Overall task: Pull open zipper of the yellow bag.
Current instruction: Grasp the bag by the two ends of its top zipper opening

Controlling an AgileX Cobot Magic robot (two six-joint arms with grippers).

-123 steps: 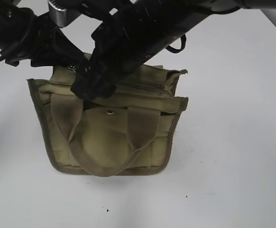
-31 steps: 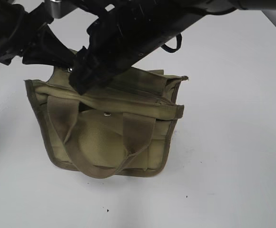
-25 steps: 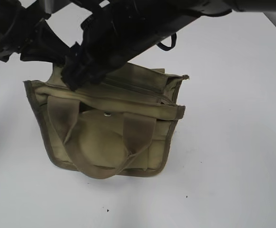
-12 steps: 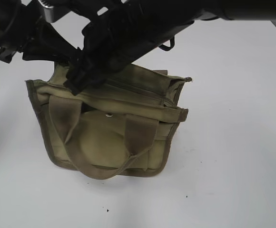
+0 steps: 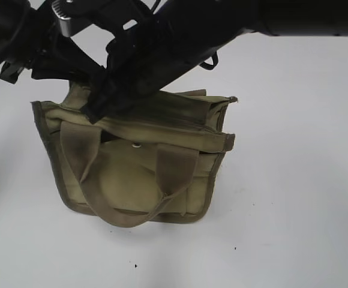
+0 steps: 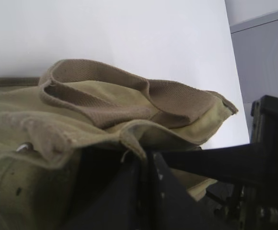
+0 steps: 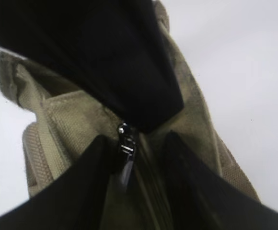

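The yellow bag (image 5: 132, 174) stands upright on the white table, its front handle (image 5: 126, 217) hanging down below a silver snap (image 5: 137, 144). The zipper (image 5: 180, 118) runs along the bag's top. My right gripper (image 5: 96, 110) reaches across to the top's left end. In the right wrist view it (image 7: 136, 160) is open astride the zipper line, and the silver pull tab (image 7: 125, 149) lies against its left finger (image 7: 93, 172), not pinched. My left gripper (image 6: 146, 158) is shut on a fold of the bag's upper edge (image 6: 129, 139).
Both black arms crowd the space above the bag's left half, with a cable loop (image 5: 210, 60) hanging from the right arm. The white table (image 5: 294, 198) stretches around the bag. A grey panel (image 6: 263, 57) borders the table at the far side.
The right gripper has shifted slightly along the bag's top left end and its jaws have narrowed a little. The bag's top has rocked slightly. The left gripper has closed.
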